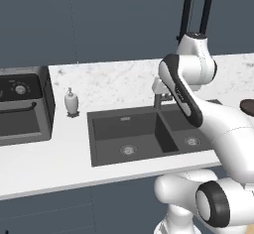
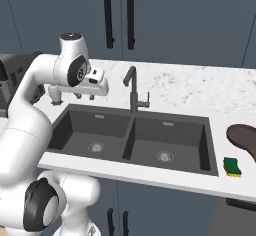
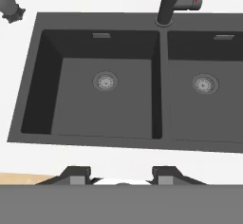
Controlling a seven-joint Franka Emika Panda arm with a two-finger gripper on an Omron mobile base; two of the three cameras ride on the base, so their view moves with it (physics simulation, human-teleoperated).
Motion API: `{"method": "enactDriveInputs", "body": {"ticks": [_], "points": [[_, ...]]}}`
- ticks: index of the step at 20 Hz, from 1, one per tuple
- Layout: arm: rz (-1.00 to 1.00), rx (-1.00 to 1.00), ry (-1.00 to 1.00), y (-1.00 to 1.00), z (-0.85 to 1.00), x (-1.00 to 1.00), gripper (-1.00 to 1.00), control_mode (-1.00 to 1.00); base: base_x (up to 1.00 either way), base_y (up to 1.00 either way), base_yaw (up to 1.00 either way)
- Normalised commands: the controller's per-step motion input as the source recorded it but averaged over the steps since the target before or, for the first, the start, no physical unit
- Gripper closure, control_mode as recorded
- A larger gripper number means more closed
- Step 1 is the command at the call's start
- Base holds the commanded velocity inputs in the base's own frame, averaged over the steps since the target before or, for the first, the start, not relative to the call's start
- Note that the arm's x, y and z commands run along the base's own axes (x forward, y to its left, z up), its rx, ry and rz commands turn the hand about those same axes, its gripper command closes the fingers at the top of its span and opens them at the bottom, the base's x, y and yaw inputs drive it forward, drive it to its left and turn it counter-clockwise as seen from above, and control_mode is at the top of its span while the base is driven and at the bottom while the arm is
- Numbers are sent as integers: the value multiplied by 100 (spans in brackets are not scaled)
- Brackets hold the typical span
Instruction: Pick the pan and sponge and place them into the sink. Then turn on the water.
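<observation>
The dark double-basin sink [image 2: 127,141] lies in the white counter, and both of its basins hold nothing. On the counter to its right sits the brown pan [image 2: 244,139], partly cut off by the picture's edge. The green sponge [image 2: 232,166] lies just in front of the pan. My gripper [image 2: 85,97] hangs high near the left basin's front side, far from both. In the hand view the gripper [image 3: 121,175] is open with nothing between its fingertips [image 3: 78,173], looking down on the sink [image 3: 163,83]. No water shows at the tall tap [image 2: 132,87].
A soap dispenser [image 1: 72,101] stands on the marble counter left of the sink [image 1: 90,139]. A dark stove [image 1: 20,106] sits further left. Dark cabinet doors with long handles [image 2: 119,15] rise behind the counter. The pan's edge [image 1: 247,106] shows beside my arm.
</observation>
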Motion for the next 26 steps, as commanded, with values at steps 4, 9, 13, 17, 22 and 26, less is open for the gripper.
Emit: {"method": "enactDriveInputs", "body": {"ticks": [4,9,13,17,22,26], "points": [[0,0,0,0,0,0,-100,100,0,0,0],[0,0,0,0,0,0,-100,100,0,0,0],[0,0,0,0,0,0,-100,100,0,0,0],[0,0,0,0,0,0,-100,100,0,-2,0],[0,0,0,0,0,0,-100,100,0,-51,-2],[0,0,0,0,0,0,-100,100,0,-67,-3]]}}
